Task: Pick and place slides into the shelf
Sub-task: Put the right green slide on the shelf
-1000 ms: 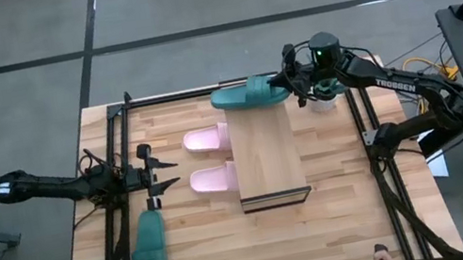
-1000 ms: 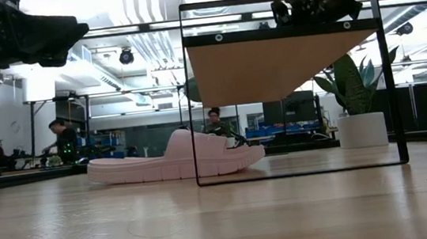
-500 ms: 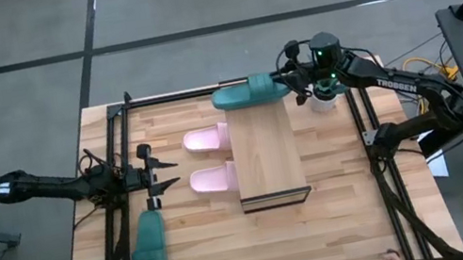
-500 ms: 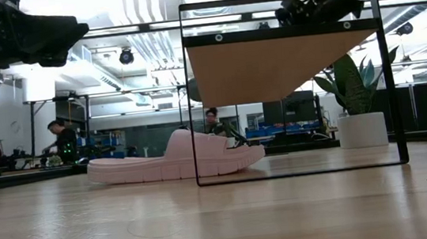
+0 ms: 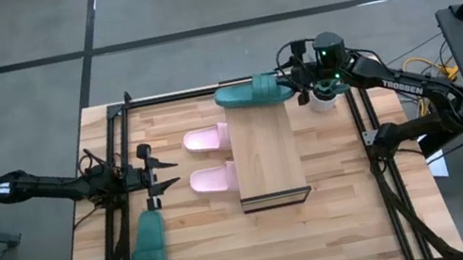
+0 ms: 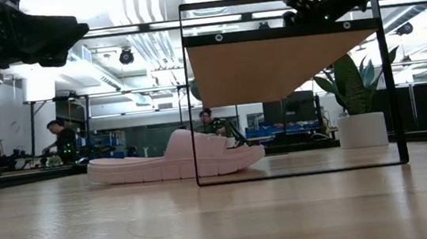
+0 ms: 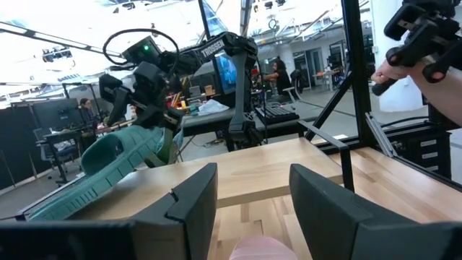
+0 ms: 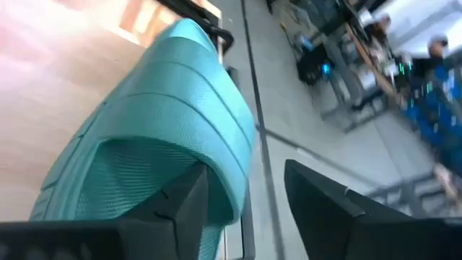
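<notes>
Clearance matters now: right gripper (image 5: 298, 83), fingers spread beside the teal slide (image 5: 252, 92) on the shelf (image 5: 267, 157) top's far end, should back off without dragging it.

Readable lettering
"TROSSEN" in white on the right arm (image 5: 398, 83); the same brand on that arm in the left wrist view.

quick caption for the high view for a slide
Right hand open beside a green slide resting on the shelf, two pink slides alongside, left hand waiting.
</notes>
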Tool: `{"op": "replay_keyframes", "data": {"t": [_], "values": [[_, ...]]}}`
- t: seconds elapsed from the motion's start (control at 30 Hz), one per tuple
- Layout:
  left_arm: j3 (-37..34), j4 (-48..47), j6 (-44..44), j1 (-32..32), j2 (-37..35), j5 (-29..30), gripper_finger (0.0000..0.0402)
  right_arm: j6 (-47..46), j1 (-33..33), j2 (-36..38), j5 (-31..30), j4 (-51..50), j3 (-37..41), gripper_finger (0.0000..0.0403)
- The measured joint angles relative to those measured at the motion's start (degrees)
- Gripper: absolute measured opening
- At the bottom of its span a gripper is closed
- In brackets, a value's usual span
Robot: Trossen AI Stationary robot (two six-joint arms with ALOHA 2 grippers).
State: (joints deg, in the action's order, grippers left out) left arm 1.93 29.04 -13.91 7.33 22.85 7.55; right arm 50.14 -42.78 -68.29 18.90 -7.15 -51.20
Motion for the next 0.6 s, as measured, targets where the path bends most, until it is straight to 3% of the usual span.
{"op": "replay_keyframes", "data": {"t": [0.17, 0.6], "values": [[0.01, 0.0, 0.0, 0.0, 0.0, 0.0, 0.016, -6.16, 0.0, 0.43, -1.1, 0.02, -0.02, 0.0201], [0.0, -0.04, 0.0, 0.01, 0.0, -0.02, 0.016, -7.65, 0.51, 5.44, -5.03, -2.31, -0.16, 0.0203]]}}
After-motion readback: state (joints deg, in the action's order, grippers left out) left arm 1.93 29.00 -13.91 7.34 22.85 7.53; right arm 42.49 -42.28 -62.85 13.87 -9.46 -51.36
